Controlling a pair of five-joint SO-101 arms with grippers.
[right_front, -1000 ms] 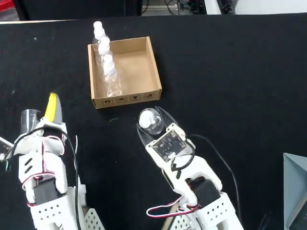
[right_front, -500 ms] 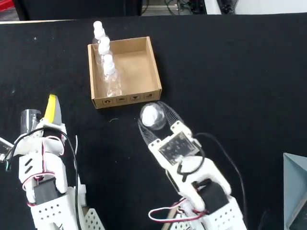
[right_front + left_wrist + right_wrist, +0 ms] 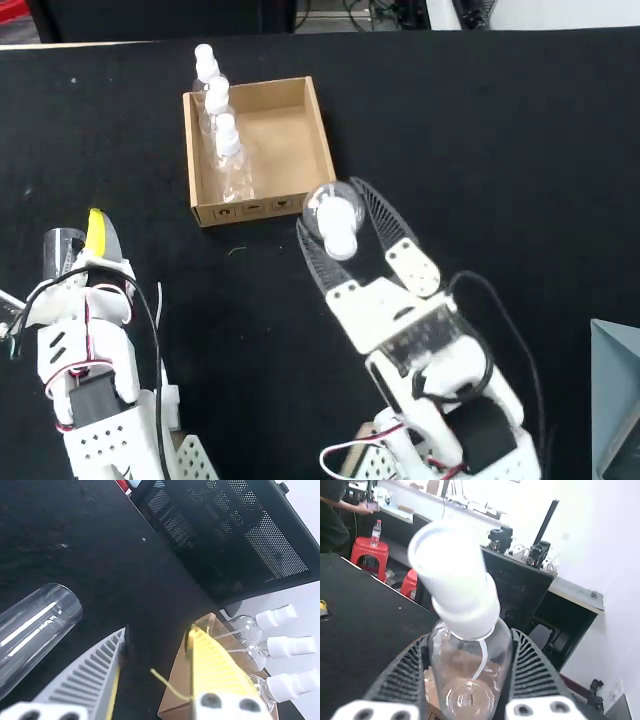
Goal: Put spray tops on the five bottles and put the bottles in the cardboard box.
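Observation:
My right gripper [image 3: 331,210] is shut on a clear bottle [image 3: 334,217] with a white spray top [image 3: 454,575], held above the table just off the near right corner of the cardboard box [image 3: 308,140]. Three capped bottles [image 3: 226,150] lie in a row along the box's left wall, one top poking past the far wall. They also show beside the box [image 3: 180,690] as bottles [image 3: 272,640] in the left wrist view. My left gripper [image 3: 155,670] stands open at the near left, nothing between its fingers. A topless clear bottle [image 3: 35,622] sits just outside its grey finger [image 3: 87,685].
A grey object [image 3: 615,390] sits at the table's near right edge. Black mesh furniture [image 3: 225,535] stands beyond the far edge. The black tabletop [image 3: 500,150] stretches open to the right of the box.
My right arm has carried the capped bottle forward and up toward the box's near right corner, tilting it over. The left arm has barely shifted.

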